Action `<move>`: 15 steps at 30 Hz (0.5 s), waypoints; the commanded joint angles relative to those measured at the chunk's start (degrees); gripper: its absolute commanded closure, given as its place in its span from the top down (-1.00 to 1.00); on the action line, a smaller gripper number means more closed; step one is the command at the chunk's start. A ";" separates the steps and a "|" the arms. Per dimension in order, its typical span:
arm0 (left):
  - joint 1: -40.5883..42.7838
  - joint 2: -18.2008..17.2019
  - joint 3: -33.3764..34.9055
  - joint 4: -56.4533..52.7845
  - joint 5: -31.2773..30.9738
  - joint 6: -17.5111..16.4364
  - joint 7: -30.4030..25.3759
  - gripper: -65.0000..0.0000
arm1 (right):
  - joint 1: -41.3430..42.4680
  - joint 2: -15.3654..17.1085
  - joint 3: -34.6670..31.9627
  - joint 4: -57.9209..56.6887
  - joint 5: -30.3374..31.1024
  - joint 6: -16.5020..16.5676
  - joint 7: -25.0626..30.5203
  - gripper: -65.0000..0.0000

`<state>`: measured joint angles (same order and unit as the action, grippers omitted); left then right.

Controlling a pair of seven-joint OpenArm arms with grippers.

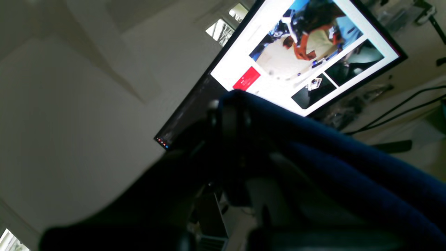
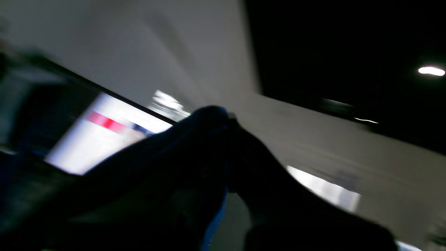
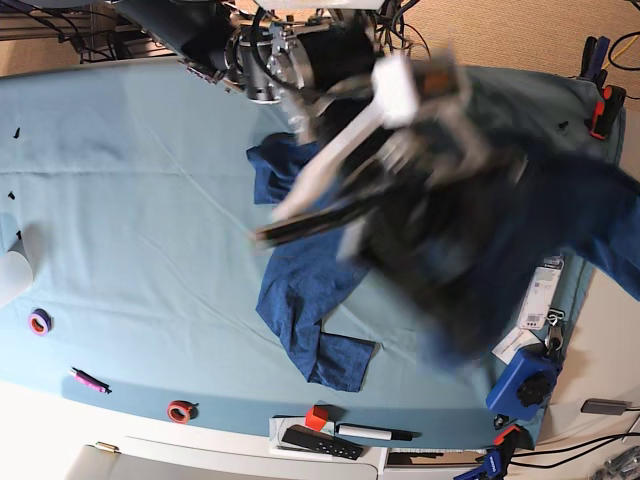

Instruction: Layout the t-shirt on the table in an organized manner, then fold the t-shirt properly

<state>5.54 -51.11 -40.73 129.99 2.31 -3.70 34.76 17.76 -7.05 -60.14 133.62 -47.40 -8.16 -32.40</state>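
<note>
The dark navy t-shirt (image 3: 305,285) is partly raised off the table (image 3: 130,200). One sleeve end (image 3: 340,362) trails on the teal cloth near the front edge. Both arms are above the table's right half, the right one motion-blurred, with dark cloth bunched under them (image 3: 470,250). In the left wrist view my left gripper (image 1: 231,111) is shut, and navy fabric (image 1: 348,164) drapes over its tip and runs down to the right. In the blurred right wrist view my right gripper (image 2: 226,120) is shut on a fold of the same cloth (image 2: 195,129).
Along the front edge lie a purple tape roll (image 3: 39,321), a pink marker (image 3: 88,380), a red tape roll (image 3: 180,410), a red cube (image 3: 317,417), a black remote (image 3: 320,441) and a pen (image 3: 372,432). A blue clamp (image 3: 522,382) sits at the right corner. A lit monitor (image 1: 303,52) stands behind.
</note>
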 commanded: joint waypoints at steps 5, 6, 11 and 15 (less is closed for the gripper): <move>-0.63 -1.42 -0.70 -0.04 0.63 0.81 -1.31 -1.00 | -2.16 2.89 8.66 0.68 -1.95 -0.72 0.87 -1.00; -0.63 -1.42 -0.70 -0.26 -0.04 0.61 -1.31 -1.00 | -2.86 3.65 10.47 0.68 -1.95 -0.70 0.87 -1.00; -0.61 -1.18 -0.70 -0.98 -7.02 -2.43 -1.18 -1.00 | -6.51 7.98 20.39 1.03 -1.99 -0.68 0.66 -1.00; -0.61 -1.07 -0.70 -0.98 -14.69 -5.81 -0.70 -1.00 | -10.58 12.72 26.99 1.38 -2.25 -0.68 0.35 -1.00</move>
<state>5.56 -50.81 -40.73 128.57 -13.21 -10.70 35.05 6.35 5.85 -33.10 134.06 -48.73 -8.10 -33.23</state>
